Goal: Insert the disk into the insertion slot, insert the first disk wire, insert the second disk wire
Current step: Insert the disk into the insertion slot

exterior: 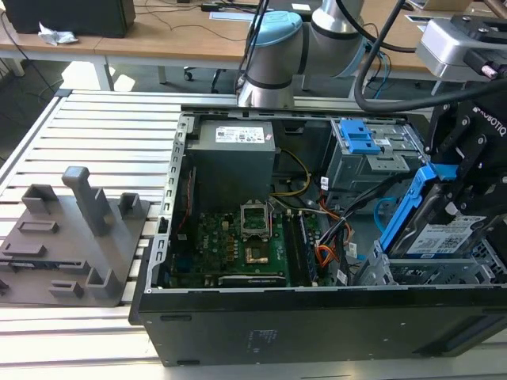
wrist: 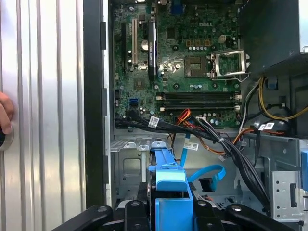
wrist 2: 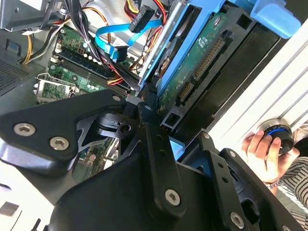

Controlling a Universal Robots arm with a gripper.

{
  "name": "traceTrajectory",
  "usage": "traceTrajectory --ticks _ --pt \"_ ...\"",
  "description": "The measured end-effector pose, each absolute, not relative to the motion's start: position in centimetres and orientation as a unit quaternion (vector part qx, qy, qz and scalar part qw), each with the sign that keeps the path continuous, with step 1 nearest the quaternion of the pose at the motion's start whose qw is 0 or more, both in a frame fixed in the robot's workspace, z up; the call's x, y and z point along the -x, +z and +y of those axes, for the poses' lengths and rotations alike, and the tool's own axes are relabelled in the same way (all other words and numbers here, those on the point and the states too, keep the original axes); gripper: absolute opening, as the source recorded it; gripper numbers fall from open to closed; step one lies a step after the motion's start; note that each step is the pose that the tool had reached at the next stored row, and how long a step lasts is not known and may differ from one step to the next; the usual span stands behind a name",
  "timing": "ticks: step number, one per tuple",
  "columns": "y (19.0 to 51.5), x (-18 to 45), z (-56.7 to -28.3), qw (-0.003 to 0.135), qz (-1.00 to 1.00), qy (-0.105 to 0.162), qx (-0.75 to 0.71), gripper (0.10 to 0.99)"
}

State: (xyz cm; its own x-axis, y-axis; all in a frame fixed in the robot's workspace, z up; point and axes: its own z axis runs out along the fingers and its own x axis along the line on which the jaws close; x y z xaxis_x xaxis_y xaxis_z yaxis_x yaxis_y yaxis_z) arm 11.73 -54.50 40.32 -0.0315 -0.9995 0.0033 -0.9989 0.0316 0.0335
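A slatted aluminium surface (exterior: 103, 134) is carrying an open black desktop computer case (exterior: 317, 328), its green motherboard (exterior: 238, 237) facing up. A silver and pale blue robot arm (exterior: 273, 47) is standing at the case's far side. On the exterior view's left, a grey moulded fixture plate (exterior: 71, 237) is lying apart from the case. Inside the case, at the exterior view's right by the near wall, the boxy grey perforated metal insertion slot (exterior: 428, 273) is sitting under the flat silver-grey disk (exterior: 444, 237), which is tilting steeply in its bright blue carrier with its lower edge at the cage's top. The black hand (wrist: 171, 202) is clamping that carrier from both sides. A thin blue cable (wrist: 211, 171) is lying loose near the slot.
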Motion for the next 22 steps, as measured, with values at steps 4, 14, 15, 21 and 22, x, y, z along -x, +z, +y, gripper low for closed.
traceTrajectory --ticks 4,14,15,21,22 --pt "39.80 -11.73 -54.50 0.013 -0.718 -0.011 -0.696 0.365" --pt "39.55 -11.73 -54.50 0.013 -0.718 -0.011 -0.696 0.365" --pt "39.55 -11.73 -54.49 0.013 -0.718 -0.011 -0.696 0.365" --pt "39.52 -11.73 -54.49 0.013 -0.718 -0.011 -0.696 0.439" --pt "39.52 -11.73 -54.50 0.013 -0.718 -0.011 -0.696 0.439"
